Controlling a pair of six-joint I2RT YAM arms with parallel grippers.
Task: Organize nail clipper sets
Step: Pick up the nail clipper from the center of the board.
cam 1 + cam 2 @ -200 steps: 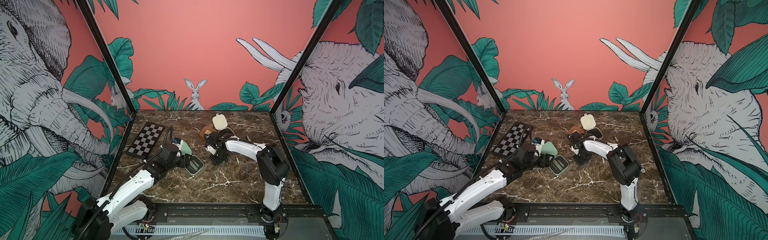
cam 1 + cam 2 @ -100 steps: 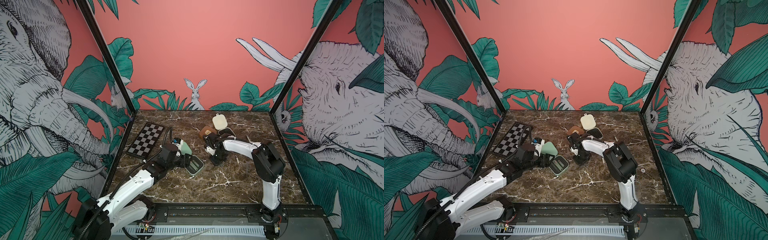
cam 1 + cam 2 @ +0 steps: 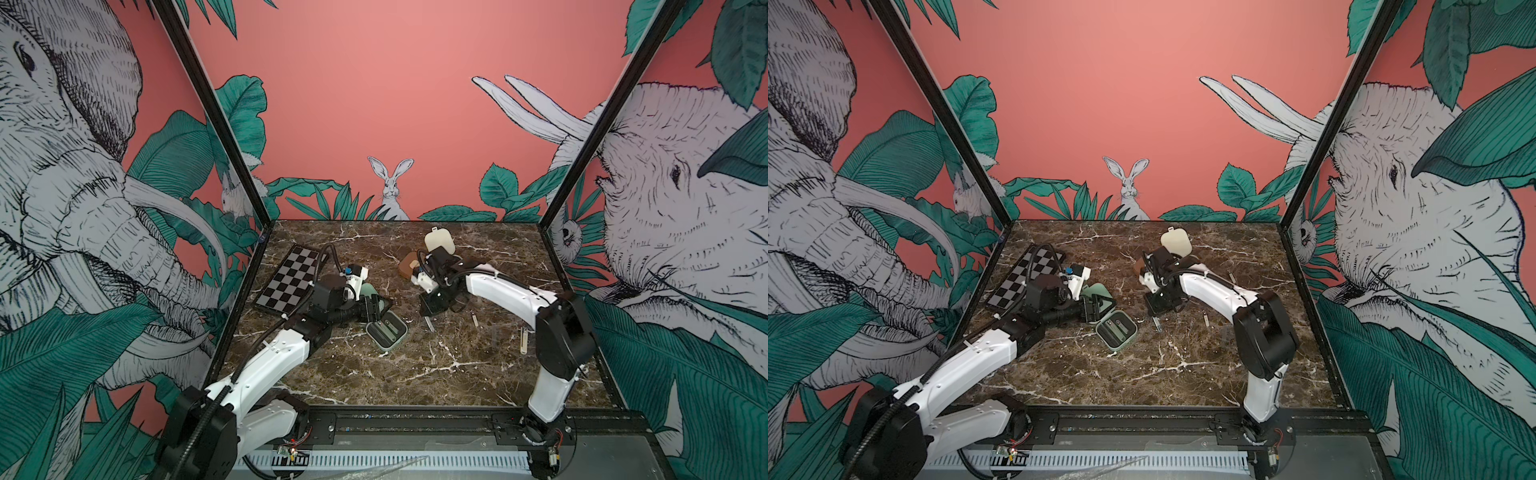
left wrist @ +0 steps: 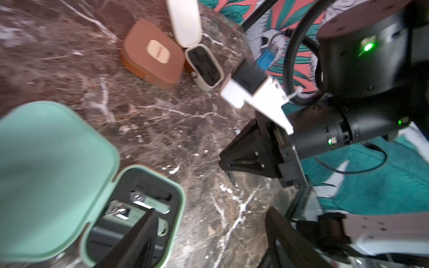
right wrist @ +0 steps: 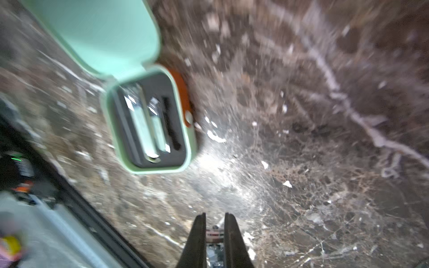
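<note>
Pick-up step: small slim metal tool (image 5: 214,233) pinched by nearly closed right gripper (image 5: 215,215); left gripper (image 4: 210,210) wide open, empty. Lift, then colour-matched case, judged next.

in front of me lies a dark brown marble table top (image 3: 374,374) with white veins. on my left side, close to the wall, a black-and-grey checkerboard (image 3: 286,282) lies flat on it, turned at a slant. the back wall is salmon pink, with a white rabbit (image 3: 390,187) between green leaves (image 3: 498,187). a grey elephant drawing (image 3: 83,187) covers the left wall, a second elephant (image 3: 665,199) the right wall. black frame posts (image 3: 222,137) rise from the far corners
</note>
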